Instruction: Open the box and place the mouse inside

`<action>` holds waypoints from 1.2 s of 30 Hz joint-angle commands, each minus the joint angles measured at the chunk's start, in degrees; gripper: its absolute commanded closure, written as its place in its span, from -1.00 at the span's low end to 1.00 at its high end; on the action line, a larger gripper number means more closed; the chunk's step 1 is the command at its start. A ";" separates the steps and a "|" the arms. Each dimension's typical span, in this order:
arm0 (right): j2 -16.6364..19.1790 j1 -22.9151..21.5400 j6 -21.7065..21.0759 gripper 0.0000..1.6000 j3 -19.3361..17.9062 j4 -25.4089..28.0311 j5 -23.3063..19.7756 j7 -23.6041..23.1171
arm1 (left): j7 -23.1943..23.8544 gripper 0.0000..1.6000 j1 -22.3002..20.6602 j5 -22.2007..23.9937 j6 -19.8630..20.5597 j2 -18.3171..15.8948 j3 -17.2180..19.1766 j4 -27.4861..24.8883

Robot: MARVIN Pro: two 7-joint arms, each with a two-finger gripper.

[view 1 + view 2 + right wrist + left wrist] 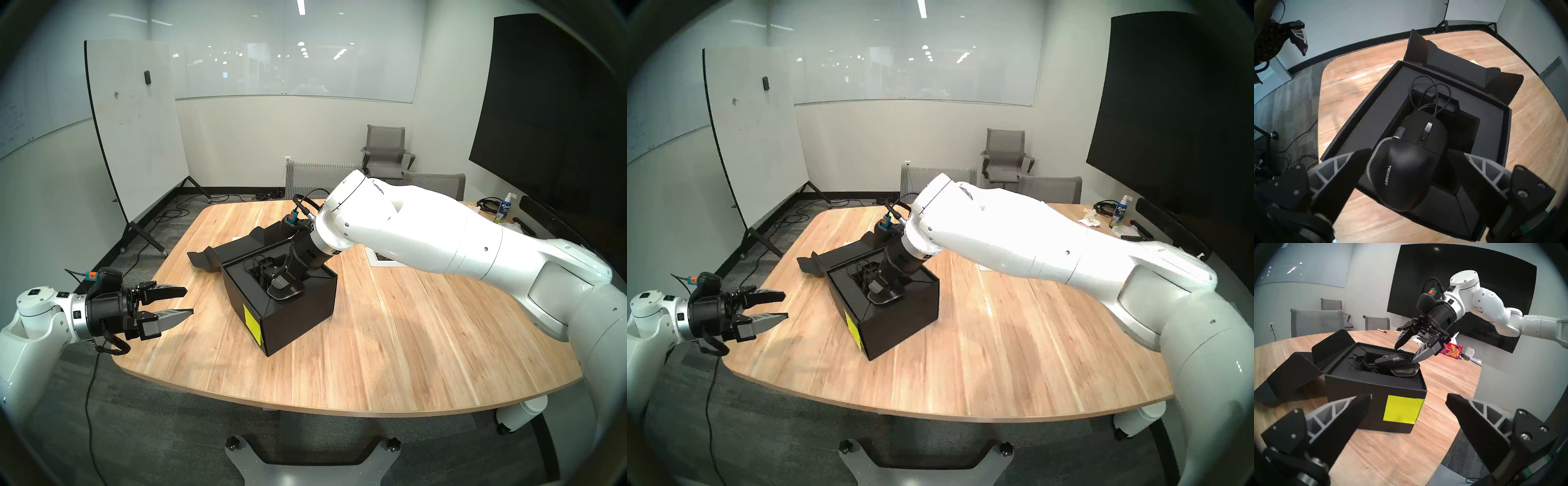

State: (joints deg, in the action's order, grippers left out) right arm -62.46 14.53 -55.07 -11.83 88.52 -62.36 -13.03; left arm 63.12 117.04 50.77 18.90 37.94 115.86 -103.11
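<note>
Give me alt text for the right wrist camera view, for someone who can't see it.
A black wired mouse rests tilted in the recessed insert of an open black box, its tail over the insert's rim, between the spread fingers of the right gripper. Its cable loops deeper inside; the box sits on a wooden table.

From the head, our two eyes look down across the table [390,339], the box [298,312] at frame centre, mid-distance. Our left wrist camera faces the box [1373,392] level, from close by. Our right wrist camera looks steeply down into it [1373,105], very near. All four views share the box
</note>
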 commanded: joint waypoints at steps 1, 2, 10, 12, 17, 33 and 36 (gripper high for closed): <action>1.21 -1.81 0.07 -1.00 -1.44 1.81 -0.53 0.59 | 0.11 -1.00 -0.14 0.07 -0.10 -0.12 0.68 -0.47; 1.44 -1.86 0.07 -1.00 -1.50 2.12 -0.68 0.76 | 0.13 -1.00 -0.15 0.05 -0.09 -0.10 0.68 -0.47; 2.15 -2.20 0.07 0.09 -1.63 3.45 -2.09 2.17 | 0.21 -1.00 -0.24 -0.09 0.01 0.02 0.71 -0.48; 2.45 -2.14 0.07 0.09 -1.53 3.81 -2.44 2.54 | 0.23 -1.00 -0.26 -0.12 0.04 0.05 0.72 -0.49; 2.84 -1.74 0.07 0.07 -1.23 4.34 -3.39 3.56 | 0.28 -1.00 -0.31 -0.21 0.10 0.13 0.75 -0.50; 5.36 -1.23 0.07 1.00 0.15 6.49 -6.12 5.57 | 0.44 -1.00 -0.50 -0.48 0.29 0.37 0.78 -0.50; 5.66 -1.65 0.07 1.00 0.65 6.70 -6.69 5.63 | 0.47 -1.00 -0.53 -0.53 0.32 0.42 0.79 -0.50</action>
State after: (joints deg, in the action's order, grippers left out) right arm -57.65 14.19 -55.08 -11.29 94.52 -68.04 -7.53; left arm 63.51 116.63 50.15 19.34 38.50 115.95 -103.11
